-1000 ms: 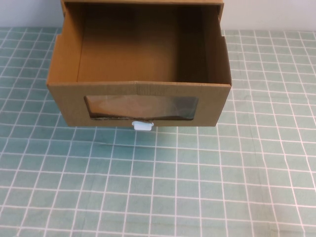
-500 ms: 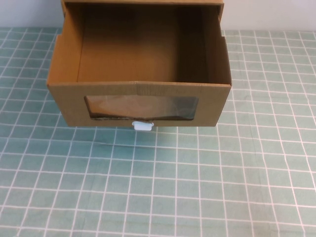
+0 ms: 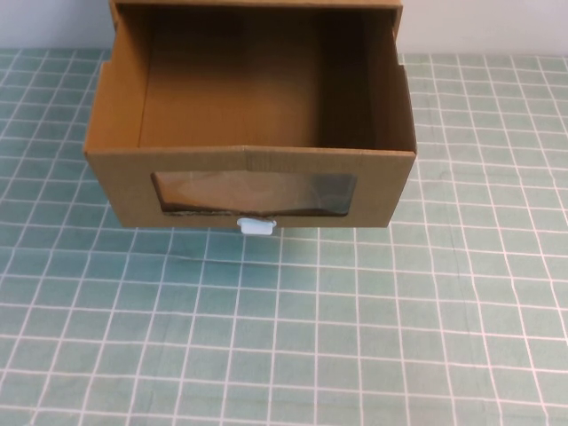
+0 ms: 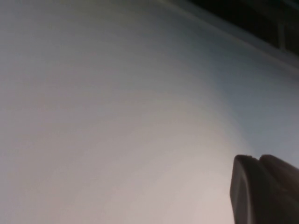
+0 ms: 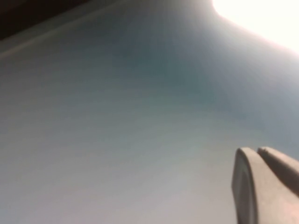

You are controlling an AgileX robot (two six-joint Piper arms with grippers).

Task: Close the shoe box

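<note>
On the tabletop (image 3: 444, 337) the shoe box (image 3: 250, 191) stands open; both grippers sit outside the high view, jaws unreadable, so you must first reach its front, then push.

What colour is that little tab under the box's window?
White, on the brown shoe box; the pull tab shows best in the high view.
</note>
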